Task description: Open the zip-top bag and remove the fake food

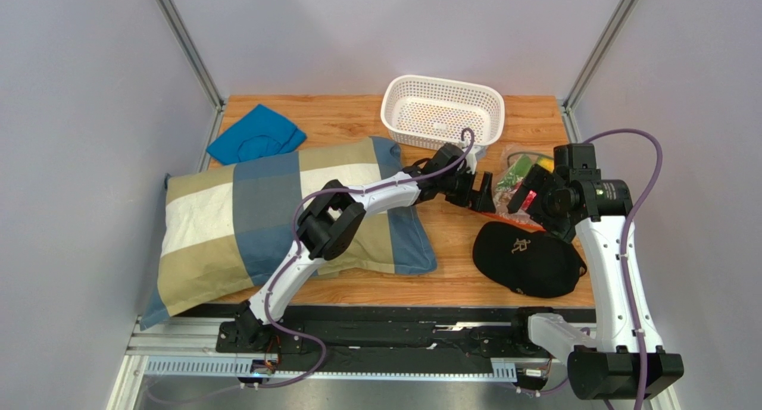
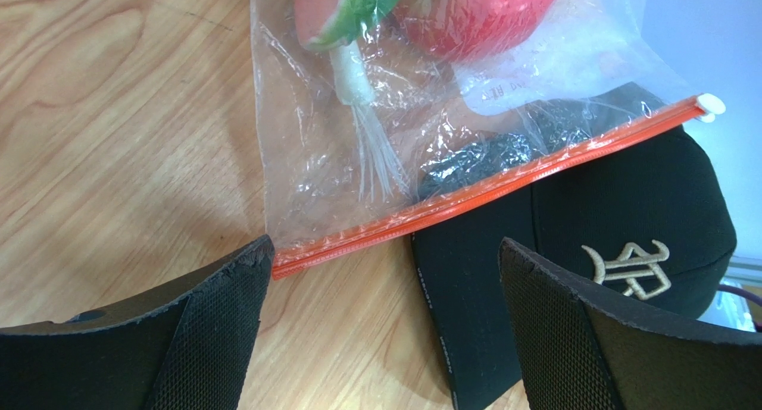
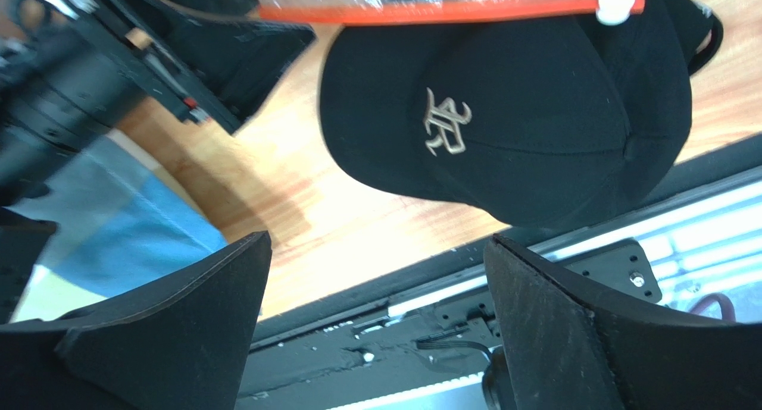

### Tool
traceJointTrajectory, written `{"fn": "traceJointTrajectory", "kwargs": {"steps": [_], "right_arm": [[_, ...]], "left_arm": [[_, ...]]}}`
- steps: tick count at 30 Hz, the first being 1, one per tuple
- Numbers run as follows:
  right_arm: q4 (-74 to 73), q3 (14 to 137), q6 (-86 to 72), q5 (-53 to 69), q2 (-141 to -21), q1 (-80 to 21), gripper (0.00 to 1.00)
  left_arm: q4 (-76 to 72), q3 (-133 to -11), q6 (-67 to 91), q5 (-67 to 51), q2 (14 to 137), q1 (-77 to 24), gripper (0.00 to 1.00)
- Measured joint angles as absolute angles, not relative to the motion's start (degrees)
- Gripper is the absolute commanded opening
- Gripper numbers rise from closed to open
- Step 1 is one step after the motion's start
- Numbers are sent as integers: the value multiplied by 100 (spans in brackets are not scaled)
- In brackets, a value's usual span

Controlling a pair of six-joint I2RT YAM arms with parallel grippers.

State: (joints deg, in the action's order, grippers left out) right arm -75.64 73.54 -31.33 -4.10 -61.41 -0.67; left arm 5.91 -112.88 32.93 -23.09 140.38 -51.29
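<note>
One zip-top bag lies flat at the right of the bench, between the white basket and the black cap, with its mouth edge resting on the cap's brim. The fake food is inside: you can count a round red piece, a second reddish piece cut off by the frame, and one green leafy stalk with a white root. The overhead view hints at yellow too, so the full count cannot be told. The orange zip strip is the long axis that matters. In the left wrist view it runs on a slant from lower left to upper right, with one white slider at the far end, and it looks pressed shut along its length. Your left gripper is the nearer one, spread wide and holding nothing, its left finger just beside the strip's near end. Your right gripper is also wide and empty, hanging over the cap with the slider end at the top of its view. Beyond these lie one patchwork pillow and one blue cloth.
</note>
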Motion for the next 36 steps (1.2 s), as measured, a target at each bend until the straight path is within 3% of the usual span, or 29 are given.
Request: {"fn": "traceJointTrajectory", "kwargs": {"steps": [12, 15, 19, 23, 26, 29, 30, 33, 36], "right_arm": [[-7634, 7194, -3100, -506, -6173, -67, 94], [-7673, 7194, -3140, -504, -6149, -67, 94], [-7673, 7207, -3170, -506, -6145, -67, 94], [-7699, 7417, -3166, -515, -6298, -67, 94], [-7679, 7557, -3166, -576, -6407, -67, 94], [-7682, 7548, -3192, -648, -6414, -43, 95], [-7660, 7516, -3214, -659, -6394, 8, 95], [-7585, 7260, -3315, -705, -6307, 161, 95], [-7570, 6993, -3382, -731, -6239, 322, 96]], "left_arm": [[263, -10510, 3162, -2003, 13590, -4871, 99], [281, -10735, 3194, -2143, 13622, -4797, 94], [187, -12007, 3671, -3026, 14435, -4685, 93], [38, -11904, 4058, -3459, 14741, -4698, 91], [-163, -11854, 4307, -3734, 14846, -4731, 80], [-202, -11854, 4550, -3909, 14859, -4759, 33], [-235, -11854, 4633, -3972, 14868, -4762, 11], [-342, -11850, 5004, -4132, 14875, -4759, 0], [-639, -11681, 5457, -4176, 14787, -4755, 0]]}}
